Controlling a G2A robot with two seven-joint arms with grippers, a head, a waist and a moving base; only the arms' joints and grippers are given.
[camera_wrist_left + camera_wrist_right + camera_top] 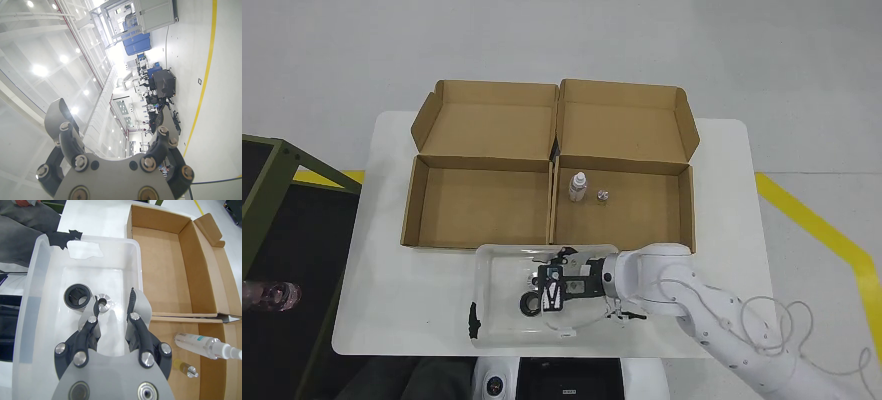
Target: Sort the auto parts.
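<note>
White table (722, 200), near edge: we hold our right gripper (113, 301) partly open and empty over the bin (37, 279), poised beside the bushing (103, 303) and bearing (76, 297), presumably to lift one for boxing.

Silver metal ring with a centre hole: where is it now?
Right wrist view: the silver metal ring lies in the clear plastic bin, beside the black cylindrical bearing, just ahead of the open right gripper.
</note>
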